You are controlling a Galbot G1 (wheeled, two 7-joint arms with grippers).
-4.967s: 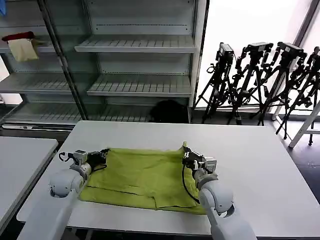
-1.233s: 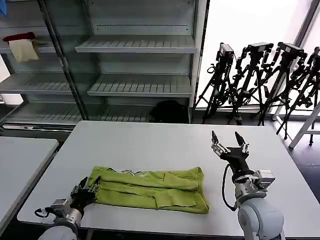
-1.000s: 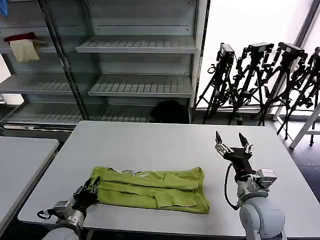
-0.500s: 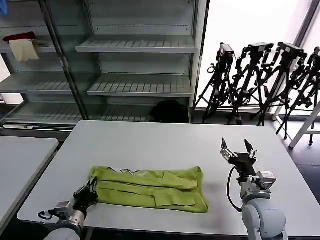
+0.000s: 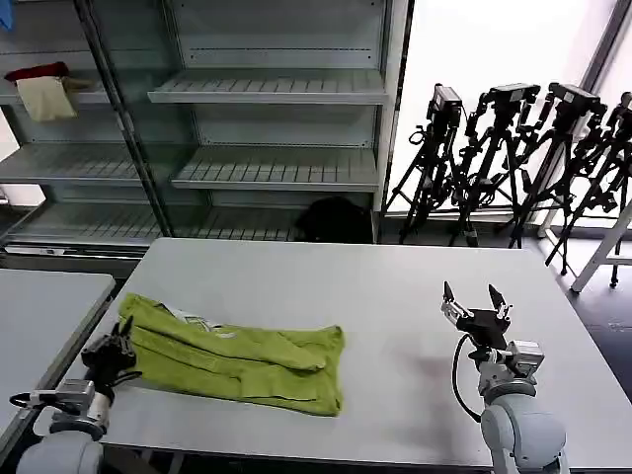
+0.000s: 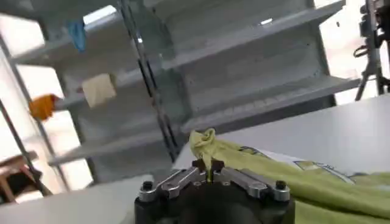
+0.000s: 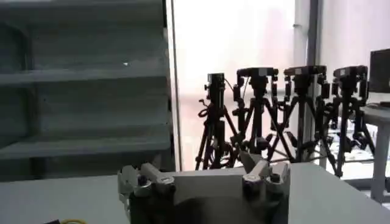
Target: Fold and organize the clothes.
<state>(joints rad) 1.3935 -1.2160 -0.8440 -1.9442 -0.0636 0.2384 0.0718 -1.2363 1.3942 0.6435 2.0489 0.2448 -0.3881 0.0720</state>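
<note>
T-shirt (image 5: 237, 351) apparently pinched in left gripper (image 5: 120, 348)

The white-grey print on the folded lime-green T-shirt (image 5: 237, 348) is mostly tucked under folds. In the left wrist view the shirt's far end is cut off, and its pinched corner is sticking up between the left gripper (image 6: 208, 172) fingers.

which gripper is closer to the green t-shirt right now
Left. The left gripper is shut on the lime-green T-shirt's left end; the right gripper hangs open above the table, well off to the shirt's right.
</note>
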